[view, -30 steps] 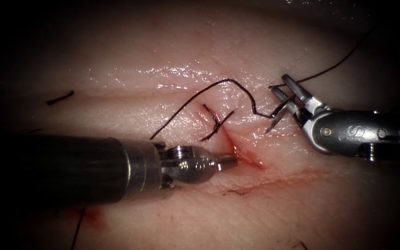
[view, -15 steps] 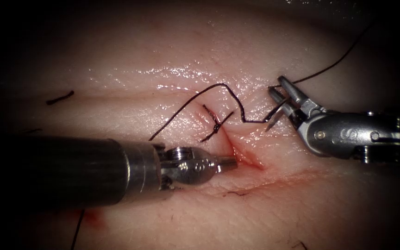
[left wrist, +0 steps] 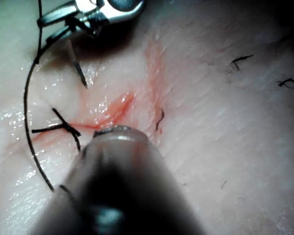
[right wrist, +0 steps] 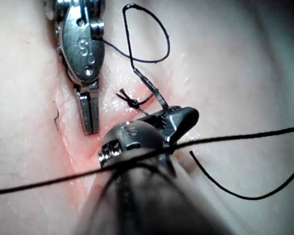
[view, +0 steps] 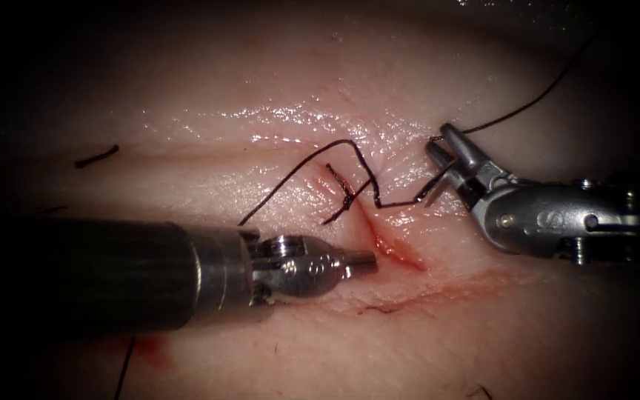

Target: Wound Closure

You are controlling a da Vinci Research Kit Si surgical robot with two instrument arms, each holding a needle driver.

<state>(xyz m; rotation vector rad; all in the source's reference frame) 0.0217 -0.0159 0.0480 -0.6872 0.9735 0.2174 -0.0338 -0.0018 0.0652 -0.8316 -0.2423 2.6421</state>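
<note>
The right pincer (view: 438, 152) sits to the right of the cut (view: 390, 248), its two jaws slightly parted at the tips yet clamped on the needle (view: 438, 181), which crosses between them near its middle. The needle's pointed end slants down and to the left, hanging just above the tissue (view: 483, 326) and not in it; in the left wrist view the same needle (left wrist: 77, 68) hangs from that pincer (left wrist: 59, 24) with its point free above the surface. Thread (view: 379, 181) runs from the needle's lower end leftward, kinks sharply, climbs in an arch over the upper part of the cut and drops toward the left tool's shaft. Another dark strand passes behind the right pincer's tips and runs up and to the right, out over the tissue. The left pincer (view: 364, 259) lies to the left of the cut, its jaws pressed together and holding nothing, the tip just beside the red lower end of the cut. In the right wrist view this left pincer (right wrist: 89, 115) points at the same spot, its jaws together. Above it a finished knot (view: 346, 198) with short dark tails crosses the cut. Red fluid (view: 150, 352) stains the tissue below the left shaft, and a short cut end of thread (view: 96, 156) lies well apart on the far left.
</note>
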